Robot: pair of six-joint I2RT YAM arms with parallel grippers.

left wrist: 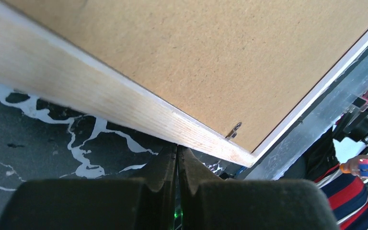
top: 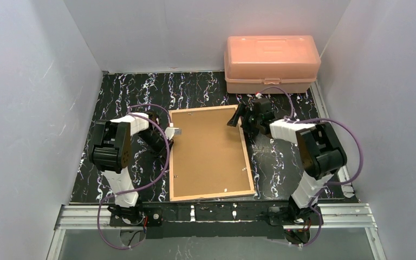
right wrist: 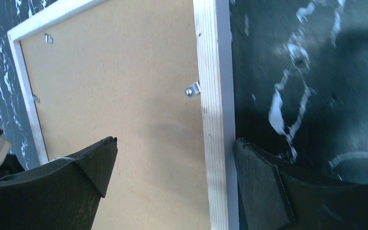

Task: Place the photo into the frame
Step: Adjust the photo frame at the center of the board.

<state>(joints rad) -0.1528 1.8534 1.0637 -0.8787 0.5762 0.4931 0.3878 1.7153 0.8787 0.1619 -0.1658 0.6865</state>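
Note:
The frame point(top: 247, 157) lies face down in the middle of the table, its light wood back up, with the brown backing board point(top: 208, 151) set inside it. The photo is hidden. My left gripper point(top: 173, 131) is at the frame's left edge. In the left wrist view it point(left wrist: 177, 152) is shut and empty, with its tips at the wooden border point(left wrist: 124, 103). My right gripper point(top: 236, 116) is at the frame's far right corner. It is open point(right wrist: 172, 143) and straddles the frame's side point(right wrist: 215, 120), one finger over the board point(right wrist: 124, 96) and the other against the outer edge.
A pale orange plastic box point(top: 271, 62) stands at the back right, just beyond the frame. Small metal tabs point(right wrist: 191, 89) sit along the frame's inner edge. White walls close in the dark marbled table point(top: 119, 97). A metal rail point(top: 216, 214) runs along the near edge.

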